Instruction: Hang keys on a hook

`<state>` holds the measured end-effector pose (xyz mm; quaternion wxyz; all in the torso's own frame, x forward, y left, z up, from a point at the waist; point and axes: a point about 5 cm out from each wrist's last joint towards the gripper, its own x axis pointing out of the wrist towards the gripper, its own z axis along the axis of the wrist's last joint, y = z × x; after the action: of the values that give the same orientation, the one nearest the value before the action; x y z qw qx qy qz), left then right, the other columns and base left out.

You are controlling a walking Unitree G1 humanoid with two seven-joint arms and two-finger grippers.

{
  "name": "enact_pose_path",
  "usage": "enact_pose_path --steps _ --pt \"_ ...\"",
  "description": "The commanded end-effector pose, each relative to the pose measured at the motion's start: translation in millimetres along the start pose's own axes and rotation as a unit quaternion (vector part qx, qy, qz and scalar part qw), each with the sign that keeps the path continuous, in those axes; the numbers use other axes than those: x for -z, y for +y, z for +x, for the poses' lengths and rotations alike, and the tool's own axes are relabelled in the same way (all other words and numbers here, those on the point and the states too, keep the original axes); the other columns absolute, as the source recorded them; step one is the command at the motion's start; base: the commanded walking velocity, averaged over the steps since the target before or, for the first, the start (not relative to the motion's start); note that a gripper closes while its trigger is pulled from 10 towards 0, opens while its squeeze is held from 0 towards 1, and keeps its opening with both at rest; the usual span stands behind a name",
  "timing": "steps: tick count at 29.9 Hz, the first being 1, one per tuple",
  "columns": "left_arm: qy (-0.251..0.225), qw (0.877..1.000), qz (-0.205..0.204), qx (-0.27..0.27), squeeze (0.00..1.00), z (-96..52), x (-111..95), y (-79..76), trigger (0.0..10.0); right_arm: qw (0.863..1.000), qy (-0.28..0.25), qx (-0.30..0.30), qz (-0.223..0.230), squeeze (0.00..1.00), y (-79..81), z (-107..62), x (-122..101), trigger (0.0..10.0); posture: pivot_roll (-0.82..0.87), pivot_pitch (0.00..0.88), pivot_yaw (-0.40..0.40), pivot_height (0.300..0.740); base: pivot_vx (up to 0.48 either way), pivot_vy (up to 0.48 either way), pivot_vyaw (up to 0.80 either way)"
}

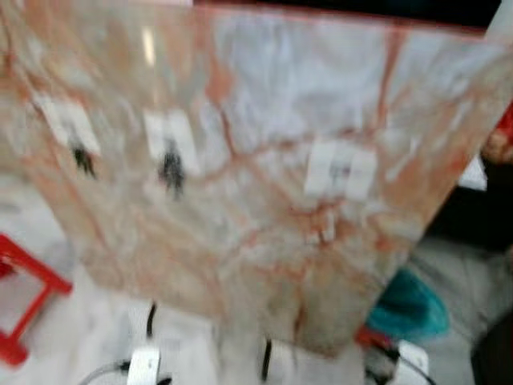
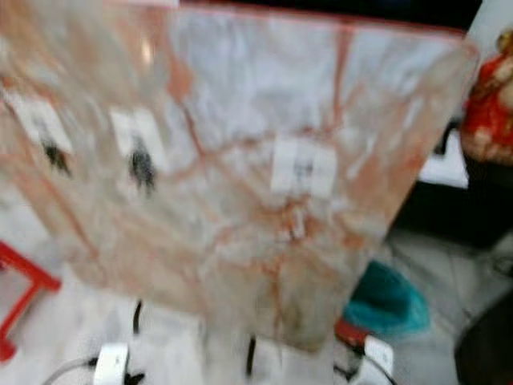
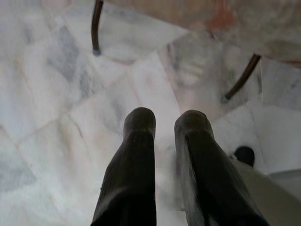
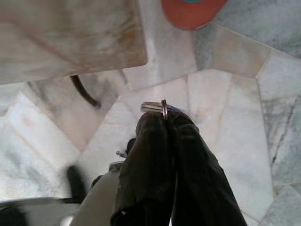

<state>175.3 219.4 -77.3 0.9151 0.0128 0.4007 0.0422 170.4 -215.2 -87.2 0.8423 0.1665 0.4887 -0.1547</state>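
Observation:
A pink-veined marble slab (image 1: 264, 104) fills the blurred eye views. It carries three white pads: two with dark bunches of keys (image 1: 171, 164) (image 1: 82, 156) on the left and one paler pad (image 1: 341, 170) on the right. In the right wrist view my right gripper (image 4: 164, 120) is shut on a metal key ring (image 4: 162, 108), which sticks out at the fingertips above the floor, near the slab's corner (image 4: 127, 52). In the left wrist view my left gripper (image 3: 164, 125) hangs low over the floor tiles, its fingers slightly apart and holding nothing.
Thin dark legs (image 3: 96, 28) (image 3: 240, 80) stand under the slab on a pale marble tile floor (image 3: 56, 94). A red frame (image 1: 24, 297) sits on the floor at the left. A teal object (image 1: 409, 309) and a red thing (image 2: 489, 96) lie to the right.

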Motion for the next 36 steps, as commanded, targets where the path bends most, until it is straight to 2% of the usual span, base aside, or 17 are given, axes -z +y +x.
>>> enact_pose_path --steps 1,26,36 --pt "0.015 1.0 -0.001 -0.002 0.0 -3.3 9.7 3.4 10.0 1.0 -0.006 -0.003 0.003 0.0 3.1 0.4 -3.3 10.0 0.0 0.007 -0.056 0.74 0.0 0.341 0.0" --pt "0.013 1.0 0.0 0.007 0.0 -3.7 10.6 1.8 10.0 1.0 -0.006 -0.012 -0.001 0.0 7.6 0.9 -4.4 10.0 0.0 0.012 -0.056 0.74 0.0 0.332 0.0" --pt "0.003 1.0 0.001 0.018 0.0 -2.5 6.7 -3.1 10.0 1.0 -0.02 -0.017 0.011 0.0 11.1 1.3 -13.3 10.0 -0.01 0.017 -0.052 0.74 0.0 0.0 0.0"
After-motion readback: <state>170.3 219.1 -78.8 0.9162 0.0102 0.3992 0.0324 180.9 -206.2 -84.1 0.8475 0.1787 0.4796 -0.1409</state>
